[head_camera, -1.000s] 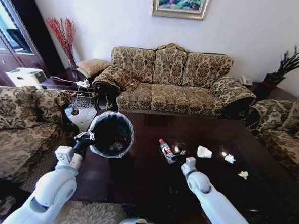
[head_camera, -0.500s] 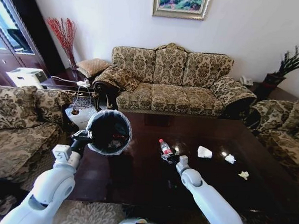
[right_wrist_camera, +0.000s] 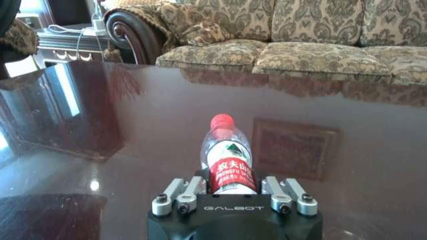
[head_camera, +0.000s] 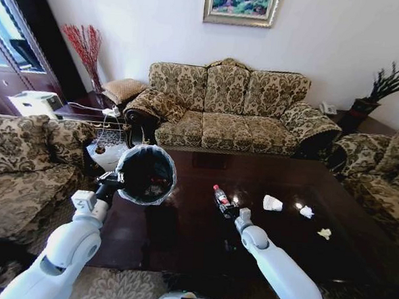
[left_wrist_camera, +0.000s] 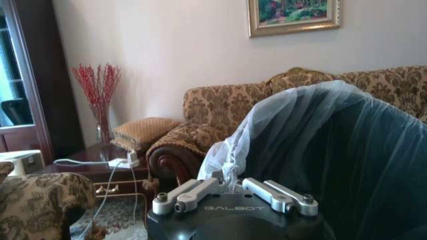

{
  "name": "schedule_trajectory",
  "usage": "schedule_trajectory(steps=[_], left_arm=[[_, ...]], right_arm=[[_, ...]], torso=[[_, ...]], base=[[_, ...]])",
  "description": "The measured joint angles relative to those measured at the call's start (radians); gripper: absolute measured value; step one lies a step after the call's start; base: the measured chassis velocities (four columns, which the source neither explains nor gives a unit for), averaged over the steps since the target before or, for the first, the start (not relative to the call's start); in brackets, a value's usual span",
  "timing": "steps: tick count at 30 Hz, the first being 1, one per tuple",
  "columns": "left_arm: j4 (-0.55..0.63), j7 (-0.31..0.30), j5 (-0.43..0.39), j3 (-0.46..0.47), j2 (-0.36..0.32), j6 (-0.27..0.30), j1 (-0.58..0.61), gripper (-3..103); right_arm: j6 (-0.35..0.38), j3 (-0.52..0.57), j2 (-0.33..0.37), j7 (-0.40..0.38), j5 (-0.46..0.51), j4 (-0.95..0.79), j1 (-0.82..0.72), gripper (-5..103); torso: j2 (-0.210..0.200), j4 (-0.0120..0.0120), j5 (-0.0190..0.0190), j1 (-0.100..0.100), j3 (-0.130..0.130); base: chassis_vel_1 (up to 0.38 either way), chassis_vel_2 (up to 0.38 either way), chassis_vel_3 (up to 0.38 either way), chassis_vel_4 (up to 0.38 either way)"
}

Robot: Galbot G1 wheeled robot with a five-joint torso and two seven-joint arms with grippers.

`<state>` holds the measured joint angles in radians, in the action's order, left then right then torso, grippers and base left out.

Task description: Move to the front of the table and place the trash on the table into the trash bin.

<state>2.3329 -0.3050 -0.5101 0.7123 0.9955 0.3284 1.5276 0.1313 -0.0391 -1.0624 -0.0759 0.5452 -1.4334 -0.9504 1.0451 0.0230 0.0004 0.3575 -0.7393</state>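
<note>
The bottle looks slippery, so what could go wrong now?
The right pincer straddles the bottle lying on the glossy table; a round bottle might roll or squirt out. The left pincer holds the bin by its thin bag, which might slip or tear.

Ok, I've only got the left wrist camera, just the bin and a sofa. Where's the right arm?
Observer: The right gripper is low on the table, closing on a bottle lying on its side.
Operator: Any other trash?
Observer: Two paper wads and a yellowish scrap lie to the bottle's right.
Operator: Where's my bin from there?
Observer: The bin hangs at the table's left edge, left of the bottle.
</note>
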Motion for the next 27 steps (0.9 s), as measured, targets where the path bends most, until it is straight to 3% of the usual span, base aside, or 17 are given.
schedule_trajectory(steps=[7, 11, 14, 18, 20, 21, 23, 25, 27], left_arm=[[0.000, 0.011, 0.001, -0.001, -0.005, -0.001, 0.002, 0], [-0.003, 0.021, 0.003, -0.009, -0.016, -0.001, 0.006, 0], [-0.024, 0.051, 0.004, -0.025, -0.045, -0.001, 0.006, 0], [-0.043, 0.069, -0.019, -0.041, -0.077, 0.001, -0.013, 0], [-0.065, 0.088, -0.072, -0.065, -0.123, 0.021, -0.049, 0], [-0.065, 0.088, -0.072, -0.065, -0.123, 0.021, -0.049, 0], [-0.089, 0.092, -0.130, -0.102, -0.179, 0.043, -0.097, 0], [-0.095, 0.094, -0.146, -0.115, -0.194, 0.050, -0.111, 0], [-0.118, 0.105, -0.226, -0.185, -0.258, 0.091, -0.192, 0]], right_arm=[[-0.005, 0.020, 0.035, -0.045, 0.008, -0.126, -0.011, 19], [-0.002, 0.032, 0.079, -0.069, 0.030, -0.246, -0.007, 19], [0.023, 0.031, 0.175, -0.095, 0.121, -0.475, 0.068, 19], [0.034, 0.028, 0.252, -0.091, 0.212, -0.604, 0.148, 19], [0.002, -0.006, 0.324, -0.072, 0.310, -0.695, 0.249, 19], [0.002, -0.006, 0.324, -0.072, 0.310, -0.695, 0.249, 19], [-0.041, -0.053, 0.360, -0.028, 0.410, -0.755, 0.343, 19], [-0.044, -0.064, 0.364, -0.019, 0.429, -0.766, 0.359, 19], [-0.046, -0.103, 0.368, 0.021, 0.474, -0.791, 0.412, 19]], torso=[[0.000, 0.0001, 0.0000, 0.000, -0.001], [0.000, -0.0001, -0.0001, 0.000, 0.000], [0.000, 0.0000, -0.0010, 0.000, 0.000], [0.000, 0.0004, -0.0006, 0.000, 0.000], [0.000, -0.0004, -0.0010, 0.000, 0.000], [0.000, -0.0004, -0.0010, 0.000, 0.000], [0.000, 0.0000, -0.0004, 0.000, 0.000], [0.000, 0.0001, -0.0003, 0.000, 0.000], [0.000, -0.0001, -0.0009, 0.000, 0.000]], base=[[0.000, 0.000, 0.000, 0.000], [0.000, 0.000, 0.000, 0.000], [0.000, 0.000, 0.000, 0.000], [0.000, 0.000, 0.000, 0.000], [0.000, 0.000, 0.000, 0.000], [0.000, 0.000, 0.000, 0.000], [0.000, 0.000, 0.000, 0.000], [0.000, 0.000, 0.000, 0.000], [0.000, 0.000, 0.000, 0.000]])
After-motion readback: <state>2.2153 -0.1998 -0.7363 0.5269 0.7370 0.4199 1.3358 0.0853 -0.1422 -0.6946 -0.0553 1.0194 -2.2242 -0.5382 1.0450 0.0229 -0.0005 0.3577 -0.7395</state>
